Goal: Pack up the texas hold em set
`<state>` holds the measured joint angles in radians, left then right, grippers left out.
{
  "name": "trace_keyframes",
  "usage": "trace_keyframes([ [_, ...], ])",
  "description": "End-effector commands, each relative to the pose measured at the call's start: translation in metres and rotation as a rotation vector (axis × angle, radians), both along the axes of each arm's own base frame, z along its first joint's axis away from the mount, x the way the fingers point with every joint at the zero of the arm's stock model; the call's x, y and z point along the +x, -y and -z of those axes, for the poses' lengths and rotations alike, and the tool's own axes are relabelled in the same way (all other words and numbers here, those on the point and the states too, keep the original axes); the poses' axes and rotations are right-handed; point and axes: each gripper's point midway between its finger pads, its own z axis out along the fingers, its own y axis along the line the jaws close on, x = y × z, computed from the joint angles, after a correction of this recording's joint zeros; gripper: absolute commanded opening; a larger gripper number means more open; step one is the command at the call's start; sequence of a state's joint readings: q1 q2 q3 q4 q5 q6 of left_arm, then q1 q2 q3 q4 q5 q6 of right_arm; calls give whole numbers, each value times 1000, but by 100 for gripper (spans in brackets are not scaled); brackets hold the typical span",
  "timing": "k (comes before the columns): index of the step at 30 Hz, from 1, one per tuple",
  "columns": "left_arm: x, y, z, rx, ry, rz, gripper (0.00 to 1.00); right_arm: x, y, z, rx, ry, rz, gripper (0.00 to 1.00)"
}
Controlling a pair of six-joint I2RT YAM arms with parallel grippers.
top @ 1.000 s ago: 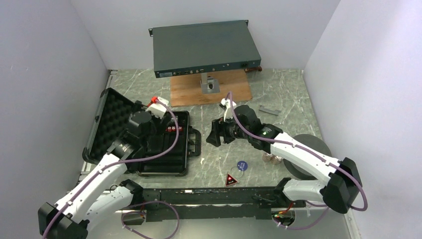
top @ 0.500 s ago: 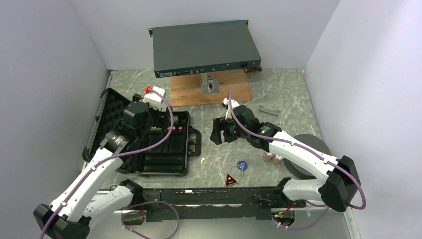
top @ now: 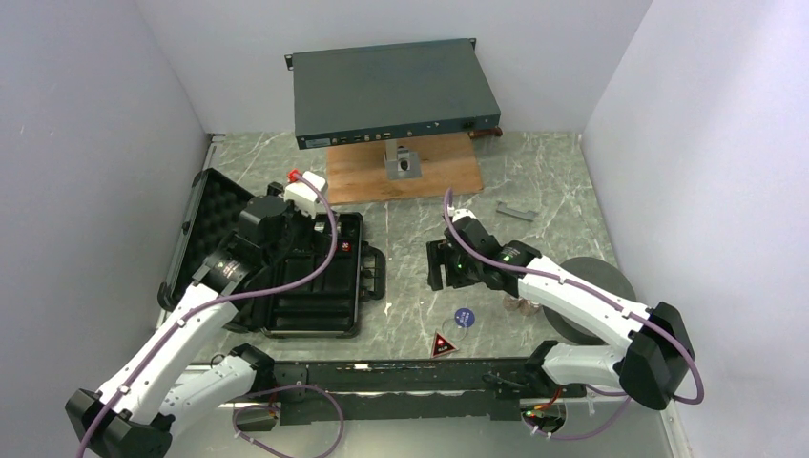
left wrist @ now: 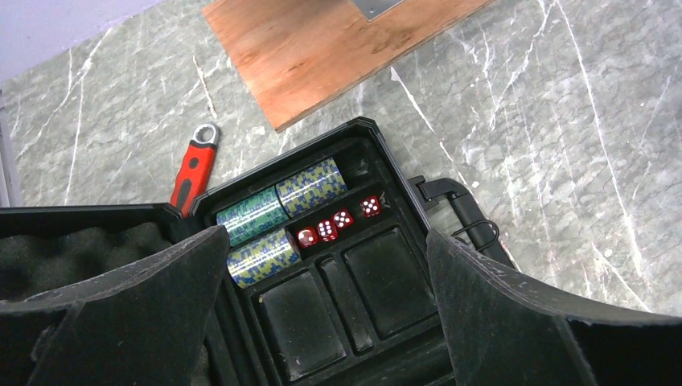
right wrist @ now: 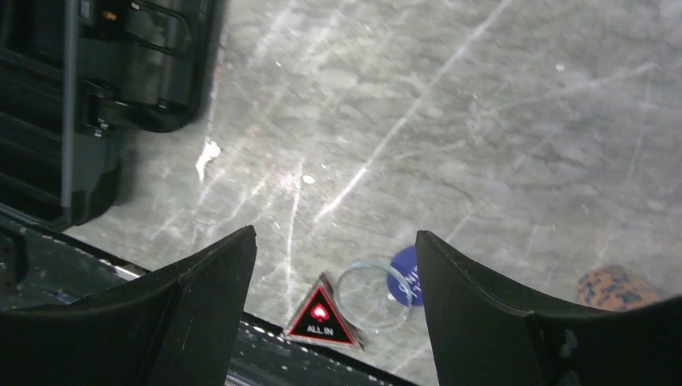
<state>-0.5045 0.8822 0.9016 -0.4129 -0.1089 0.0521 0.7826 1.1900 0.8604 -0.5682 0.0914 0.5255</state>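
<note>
The black case (top: 355,286) lies open on the left, its foam-lined lid (top: 215,221) tipped back. Chip stacks (left wrist: 280,213) and several red dice (left wrist: 336,224) sit in its far compartments. My left gripper (left wrist: 326,238) hovers open above the tray (top: 300,246), holding nothing. My right gripper (top: 441,267) hangs open and empty over the table to the right of the case handle (right wrist: 335,235). Below it lie the blue disc (right wrist: 406,272), a clear round disc (right wrist: 374,293) and the red triangle marker (right wrist: 322,318). More chip stacks (top: 522,304) stand on the table to the right.
The big grey rack unit (top: 391,91) stands on a wooden board (top: 363,176) at the back. A dark foam ring (top: 599,281) lies under the right arm. A red-handled tool (left wrist: 193,170) lies behind the case, and a small grey bar (top: 516,211) right of the board.
My right gripper has moved right and toward the near edge, over the disc and triangle. My left gripper has lifted and shifted toward the case's far end.
</note>
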Motion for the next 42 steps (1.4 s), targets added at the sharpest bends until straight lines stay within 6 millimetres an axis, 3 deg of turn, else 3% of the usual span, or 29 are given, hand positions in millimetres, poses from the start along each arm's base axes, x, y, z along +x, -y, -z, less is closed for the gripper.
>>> trace_keyframes([
  [1,2,5,-4,-2,12,28,100,-10,23,8,-78,-39,61,76],
  [6,3,9,3,15,-17,51,100,-26,36,15,-137,-122,87,75],
  [11,6,5,6,38,-32,17,100,-40,36,25,-104,-179,96,76],
  [23,3,4,13,102,-18,8,100,-45,31,48,-114,-253,125,80],
  [34,3,6,14,100,-29,10,100,-63,40,71,-138,-353,203,80],
  [42,3,7,15,100,-32,12,100,-68,40,78,-102,-375,255,85],
])
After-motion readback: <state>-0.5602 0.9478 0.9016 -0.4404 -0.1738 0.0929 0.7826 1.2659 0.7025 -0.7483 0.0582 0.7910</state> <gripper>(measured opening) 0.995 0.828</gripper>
